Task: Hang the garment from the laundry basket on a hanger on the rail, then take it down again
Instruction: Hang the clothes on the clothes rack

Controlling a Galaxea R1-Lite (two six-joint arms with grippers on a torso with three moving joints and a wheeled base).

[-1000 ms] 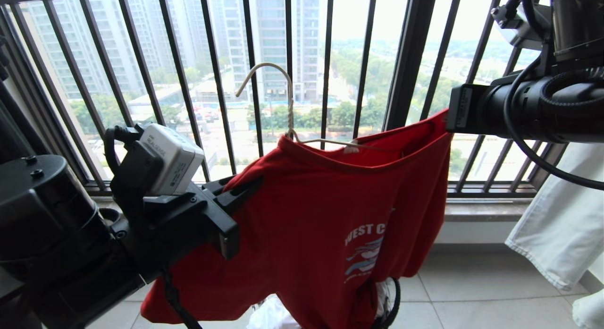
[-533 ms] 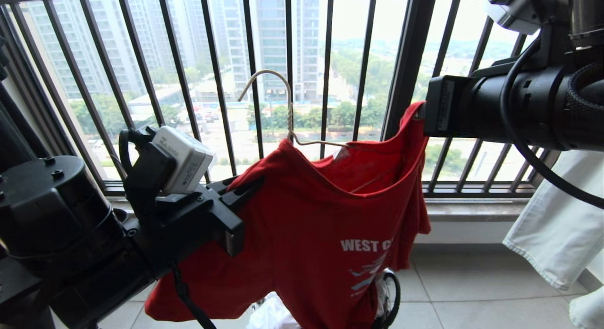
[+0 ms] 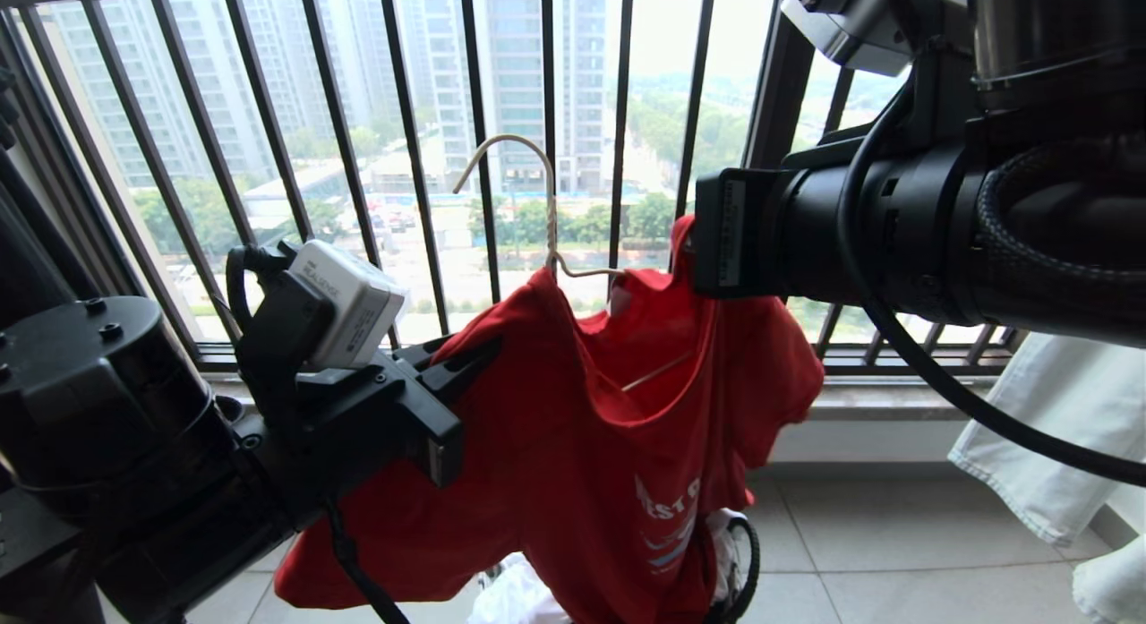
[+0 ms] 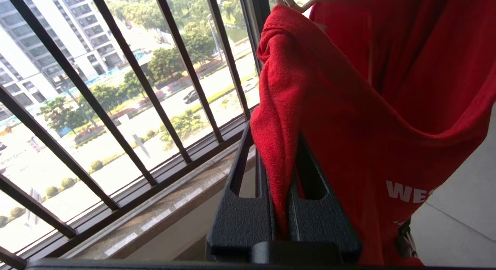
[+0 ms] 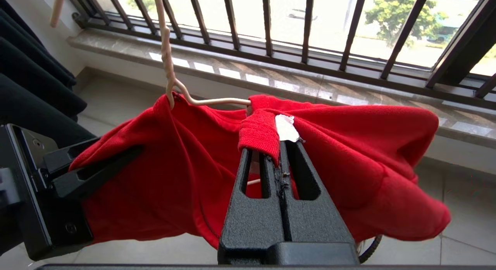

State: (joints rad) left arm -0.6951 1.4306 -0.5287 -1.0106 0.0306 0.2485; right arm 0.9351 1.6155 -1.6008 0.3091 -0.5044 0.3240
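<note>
Garment (image 3: 573, 445) hangs in mid-air before the window bars, stretched between my two arms above the laundry basket (image 3: 743, 552). Left pincer (image 4: 285, 192) is clamped on one shoulder fold; the hanger (image 3: 546, 221) stands hook-up in the neck opening between them — one wire arm still bare. Right pincer (image 5: 277, 153) is clamped on the collar beside the label, nearer that bare side.

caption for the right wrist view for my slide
Right gripper shut on the red shirt's collar, hanger still inside, left gripper holding a shoulder.
</note>
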